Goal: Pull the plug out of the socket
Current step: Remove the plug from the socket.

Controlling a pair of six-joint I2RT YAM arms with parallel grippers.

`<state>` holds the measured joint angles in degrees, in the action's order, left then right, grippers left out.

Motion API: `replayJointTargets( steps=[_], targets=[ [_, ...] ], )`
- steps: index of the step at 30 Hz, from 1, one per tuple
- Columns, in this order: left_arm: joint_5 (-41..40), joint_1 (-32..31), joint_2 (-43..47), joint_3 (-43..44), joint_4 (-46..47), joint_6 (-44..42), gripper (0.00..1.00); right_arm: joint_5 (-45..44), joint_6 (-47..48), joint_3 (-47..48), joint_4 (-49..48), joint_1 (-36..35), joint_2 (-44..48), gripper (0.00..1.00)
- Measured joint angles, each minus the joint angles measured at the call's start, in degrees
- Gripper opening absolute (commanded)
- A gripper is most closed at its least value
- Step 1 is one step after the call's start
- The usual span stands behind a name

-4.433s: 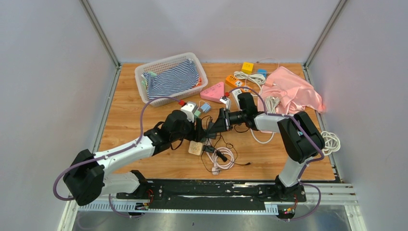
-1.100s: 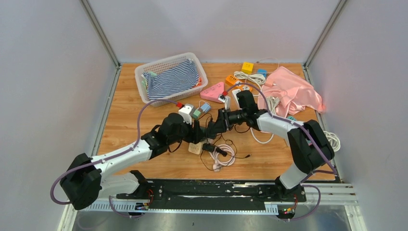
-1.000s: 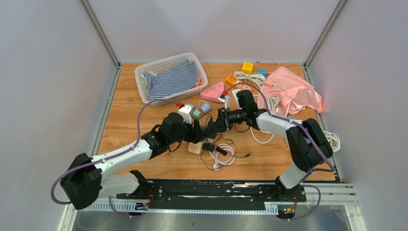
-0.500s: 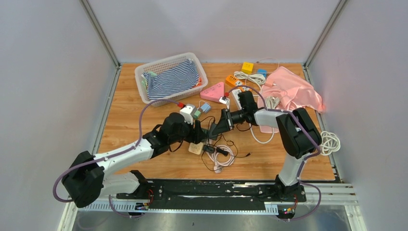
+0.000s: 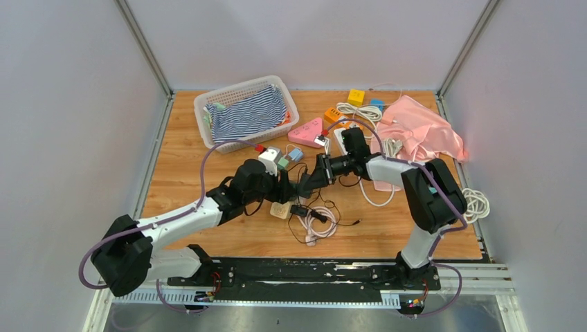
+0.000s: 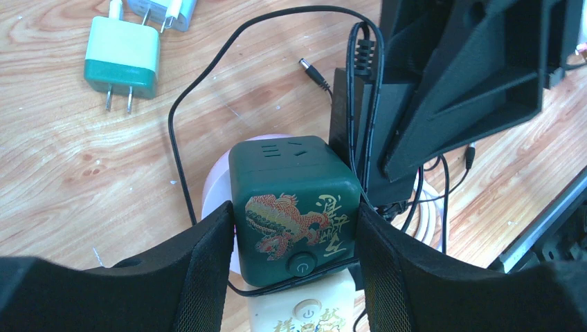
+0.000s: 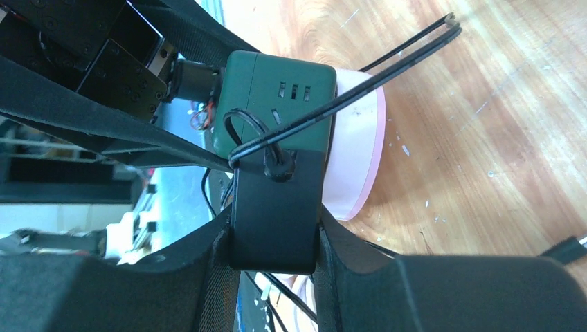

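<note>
From above, we see the left arm (image 5: 187, 214) and the right arm (image 5: 387, 169) meeting near the middle of the table (image 5: 194, 173), their tips close together over a tangle of cables (image 5: 320, 223) and just beyond a beige cube (image 5: 280, 209). We cannot make out the socket or the plug between them here. A basket (image 5: 208, 104) with striped cloth sits at the far left and a pink cloth (image 5: 419, 131) at the far right. In the left wrist view, the left jaws stand moderately wide and hold the socket (image 6: 294, 200), a dark green cube with a dragon print, one finger (image 6: 204, 270) pressed on each side. The socket is held above a pink disc (image 6: 213, 185). The black plug (image 6: 340, 111) sits flush against the socket's right side with its cable (image 6: 176, 117) looping around, and the right arm's fingers (image 6: 471, 76) close on it. A green and white charger (image 6: 121, 55) lies well apart on the wood. In the right wrist view, the right jaws are narrow and clamp the plug (image 7: 273, 207) on both flanks. The plug butts against the socket (image 7: 277, 97), and we see no gap between them.
</note>
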<state>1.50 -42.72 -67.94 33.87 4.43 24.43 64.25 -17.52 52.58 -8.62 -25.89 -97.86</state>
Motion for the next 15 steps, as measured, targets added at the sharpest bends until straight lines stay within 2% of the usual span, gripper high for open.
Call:
replayJointTargets(
  steps=[4,7,11,15],
  targets=[
    [-0.42,0.0,-0.61,0.0,0.0,-0.26,0.0,8.15,1.92,2.8,0.83,1.57,-6.88,0.0],
    [-0.26,-0.07,-0.94,0.0,-0.13,-0.55,0.0,9.66,4.07,3.82,4.44,1.7,-8.37,0.0],
    [-0.17,-0.11,-1.33,0.15,0.0,-0.68,0.0,4.39,4.28,4.11,8.9,1.01,-5.79,0.0],
    [0.13,-0.11,-1.97,1.46,-0.83,-1.31,0.0,-2.43,0.52,1.18,7.02,-0.33,0.09,0.0]
  ],
)
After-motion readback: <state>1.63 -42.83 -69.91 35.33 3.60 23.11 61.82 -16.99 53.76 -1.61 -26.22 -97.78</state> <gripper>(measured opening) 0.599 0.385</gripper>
